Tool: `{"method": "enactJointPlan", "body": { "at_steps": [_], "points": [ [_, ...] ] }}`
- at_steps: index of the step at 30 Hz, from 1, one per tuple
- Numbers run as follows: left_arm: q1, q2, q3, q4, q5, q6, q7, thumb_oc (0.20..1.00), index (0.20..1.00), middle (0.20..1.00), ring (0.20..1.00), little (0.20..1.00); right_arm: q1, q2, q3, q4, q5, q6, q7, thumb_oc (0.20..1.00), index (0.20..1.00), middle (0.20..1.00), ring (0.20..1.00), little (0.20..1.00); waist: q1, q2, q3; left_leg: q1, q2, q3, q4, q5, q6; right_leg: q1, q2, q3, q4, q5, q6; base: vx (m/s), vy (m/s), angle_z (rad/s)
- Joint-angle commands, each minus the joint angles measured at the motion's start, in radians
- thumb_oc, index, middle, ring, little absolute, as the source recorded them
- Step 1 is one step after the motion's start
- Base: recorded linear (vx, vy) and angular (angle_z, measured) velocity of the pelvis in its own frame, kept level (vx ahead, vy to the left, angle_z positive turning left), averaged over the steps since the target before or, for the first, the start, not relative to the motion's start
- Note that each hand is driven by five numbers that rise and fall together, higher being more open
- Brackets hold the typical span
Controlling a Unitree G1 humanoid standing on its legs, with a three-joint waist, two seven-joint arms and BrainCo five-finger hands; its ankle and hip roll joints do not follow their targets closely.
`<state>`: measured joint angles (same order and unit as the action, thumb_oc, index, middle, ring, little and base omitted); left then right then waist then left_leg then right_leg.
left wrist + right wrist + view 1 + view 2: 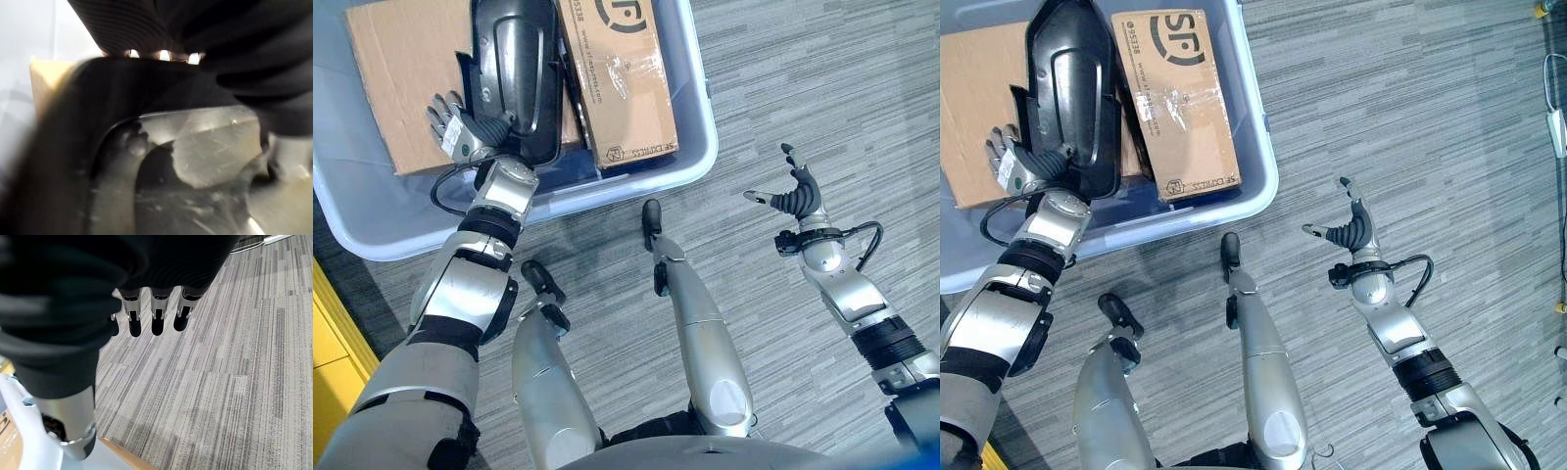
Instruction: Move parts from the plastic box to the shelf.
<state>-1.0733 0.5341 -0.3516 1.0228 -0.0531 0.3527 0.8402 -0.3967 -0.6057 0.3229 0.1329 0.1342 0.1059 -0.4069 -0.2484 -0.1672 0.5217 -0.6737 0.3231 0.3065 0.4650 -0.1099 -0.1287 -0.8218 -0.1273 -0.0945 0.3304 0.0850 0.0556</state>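
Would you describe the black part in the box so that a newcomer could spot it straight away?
Start from the pale blue plastic box on the grey carpet. Inside it, between a wide flat cardboard sheet and a narrower taped cardboard carton, lies a long glossy black part, with the left hand at its near end. It is the one dark, curved, moulded item among brown rectangular cardboard.

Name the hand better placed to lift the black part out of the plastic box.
Left. The left hand is already in the plastic box against the black part; the right hand hangs open over the floor, apart from it.
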Motion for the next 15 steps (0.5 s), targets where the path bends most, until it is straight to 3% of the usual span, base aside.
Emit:
{"method": "enactJointPlan", "body": {
  "at_steps": [1,4,7,10,15],
  "points": [
    [0.093,-0.051,0.009,0.090,-0.085,0.039,-0.130,0.200,0.200,0.200,0.200,0.200,-0.003,-0.017,-0.043,-0.046,0.021,-0.021,-0.044,1.000,1.000,1.000,1.000,1.000,-0.011,-0.042,-0.002,-0.114,0.001,0.010,0.075,0.058,-0.018,0.016,-0.017,-0.047,0.068,-0.075,0.054,-0.01,-0.037,-0.01],
    [0.097,-0.054,0.022,0.095,-0.076,0.021,-0.078,0.200,0.200,0.200,0.200,0.200,-0.004,-0.015,-0.038,-0.044,0.027,-0.024,-0.055,1.000,1.000,1.000,1.000,1.000,-0.009,-0.043,-0.002,-0.130,0.001,0.005,0.077,0.059,-0.019,0.001,-0.019,-0.049,0.067,-0.071,0.053,0.00,-0.039,-0.01],
    [0.106,-0.048,0.065,0.097,-0.144,0.017,0.031,0.200,0.200,0.200,0.200,0.200,-0.001,-0.009,-0.031,-0.029,0.038,-0.039,-0.082,1.000,1.000,1.000,1.000,1.000,-0.001,-0.045,-0.002,-0.159,-0.003,-0.010,0.083,0.061,-0.022,-0.021,-0.019,-0.050,0.069,-0.068,0.051,0.00,-0.061,0.02],
    [0.114,-0.049,0.092,0.088,-0.188,0.003,0.077,0.200,0.200,0.200,0.200,0.200,0.001,-0.003,-0.024,-0.021,0.044,-0.043,-0.095,1.000,1.000,1.000,1.000,1.000,0.006,-0.044,-0.002,-0.182,-0.005,-0.022,0.087,0.062,-0.023,-0.040,-0.022,-0.055,0.073,-0.067,0.050,0.00,-0.069,0.03],
    [0.123,-0.050,0.143,0.069,-0.245,-0.065,0.144,0.200,0.200,0.200,0.200,0.200,0.005,0.005,-0.008,-0.013,0.058,-0.051,-0.116,1.000,1.000,1.000,1.000,1.000,0.019,-0.042,-0.002,-0.219,-0.005,-0.046,0.100,0.060,-0.023,-0.075,-0.026,-0.060,0.093,-0.071,0.047,0.00,-0.046,0.05]
  ]
}}
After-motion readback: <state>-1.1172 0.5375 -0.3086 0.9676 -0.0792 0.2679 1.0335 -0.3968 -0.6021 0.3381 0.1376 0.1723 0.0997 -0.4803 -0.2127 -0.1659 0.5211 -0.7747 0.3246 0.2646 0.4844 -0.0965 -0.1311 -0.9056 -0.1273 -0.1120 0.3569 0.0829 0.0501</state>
